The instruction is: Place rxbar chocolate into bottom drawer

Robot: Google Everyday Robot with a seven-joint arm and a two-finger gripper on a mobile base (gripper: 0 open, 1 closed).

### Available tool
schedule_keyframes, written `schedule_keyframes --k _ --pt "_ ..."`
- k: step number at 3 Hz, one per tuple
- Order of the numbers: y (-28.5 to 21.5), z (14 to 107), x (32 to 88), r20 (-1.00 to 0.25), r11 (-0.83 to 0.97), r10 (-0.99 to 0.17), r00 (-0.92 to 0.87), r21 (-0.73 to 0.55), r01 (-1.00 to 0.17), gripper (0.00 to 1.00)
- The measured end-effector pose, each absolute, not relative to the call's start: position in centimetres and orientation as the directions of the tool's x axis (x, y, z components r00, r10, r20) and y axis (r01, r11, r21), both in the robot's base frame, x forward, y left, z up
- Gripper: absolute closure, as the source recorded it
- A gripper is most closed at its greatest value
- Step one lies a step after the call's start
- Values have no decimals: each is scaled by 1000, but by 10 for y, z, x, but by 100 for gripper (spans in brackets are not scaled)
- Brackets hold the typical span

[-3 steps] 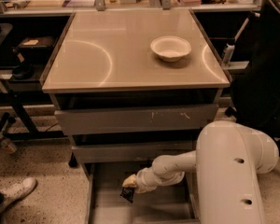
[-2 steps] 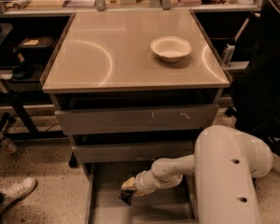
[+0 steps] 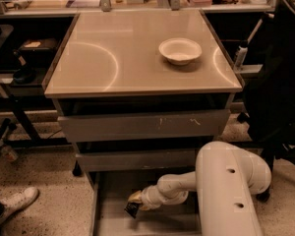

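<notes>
Three grey drawers are stacking under the desk [image 3: 113, 58], and the lowest one, the bottom drawer [image 3: 113, 225], is standing pulled out well past the front edge of the desk, its floor showing. The white arm [image 3: 226, 191] is reaching in from the right, and the gripper [image 3: 136, 204] is hanging low inside that drawer, near its left side, pinching the rxbar chocolate [image 3: 132, 210] at its tip. The bar is looking dark and tilted, close above the drawer floor; whether it is touching the floor I cannot tell. The step in hand is looking like the release, so the task is seeming nearly finished. To do it well, the gripper should be lowering until the bar is lying almost flat on the floor, then spreading gently and lifting straight up, keeping away from the left wall and from the middle drawer [image 3: 132, 160] overhead. Letting go while the bar is tilted risks it sliding or standing against the wall. As for containers, only the bar and the gripper are showing in the visible part of the bottom drawer; the top drawer [image 3: 137, 127] and the middle one are hiding their insides. A white bowl [image 3: 180, 50] is sitting right of centre on the desk, about midway front to back, with nothing showing inside it.
</notes>
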State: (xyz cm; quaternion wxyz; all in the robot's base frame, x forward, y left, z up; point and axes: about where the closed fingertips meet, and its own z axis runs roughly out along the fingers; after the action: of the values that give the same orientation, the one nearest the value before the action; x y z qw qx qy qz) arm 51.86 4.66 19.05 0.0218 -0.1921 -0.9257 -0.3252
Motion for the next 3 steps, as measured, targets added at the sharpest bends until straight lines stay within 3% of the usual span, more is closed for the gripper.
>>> schedule_keyframes --k 3 --pt "28 130 537 191 692 453 -871 540 479 100"
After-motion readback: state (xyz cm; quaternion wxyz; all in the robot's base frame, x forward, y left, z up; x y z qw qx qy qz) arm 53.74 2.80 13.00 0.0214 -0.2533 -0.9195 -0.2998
